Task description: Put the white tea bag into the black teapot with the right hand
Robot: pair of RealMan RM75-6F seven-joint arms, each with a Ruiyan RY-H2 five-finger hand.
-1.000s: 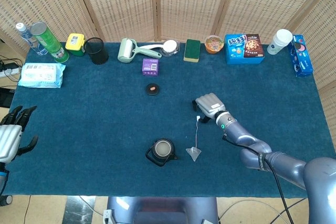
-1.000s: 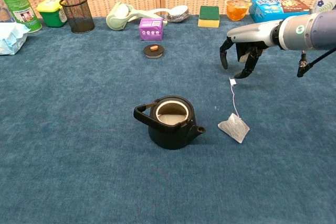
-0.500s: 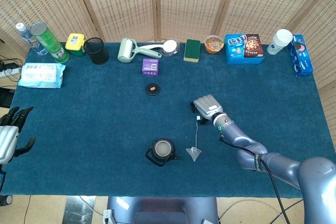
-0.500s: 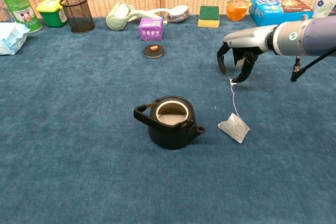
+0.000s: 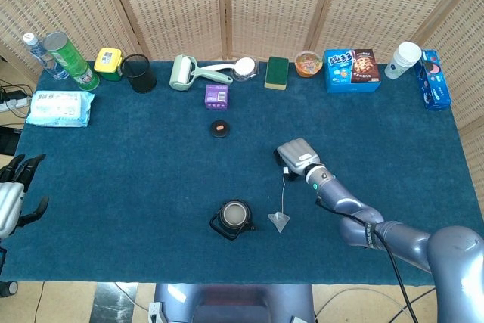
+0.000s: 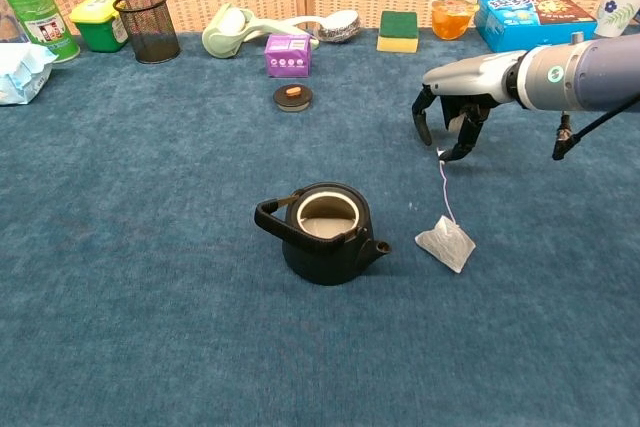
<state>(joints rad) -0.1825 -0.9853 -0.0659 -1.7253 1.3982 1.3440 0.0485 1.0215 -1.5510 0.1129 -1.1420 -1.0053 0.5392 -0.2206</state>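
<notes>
Right of centre in the chest view we see the right hand point(image 6: 452, 119) hanging palm down over the blue counter point(image 6: 150, 247), its fingers point(image 6: 466, 139) curled downward and apart, one fingertip right at the small tag point(image 6: 440, 156) that ends the string; we cannot tell whether it pinches the tag or only touches it. From the tag the thin string runs down the frame to the white tea bag point(image 6: 445, 243), which lies flat on the counter just right of the black teapot point(image 6: 322, 232). The teapot stands upright near the frame's centre, open at the top, spout toward the tea bag. At the far left edge of the head view we see the left hand point(image 5: 13, 196), fingers spread, holding nothing.
</notes>
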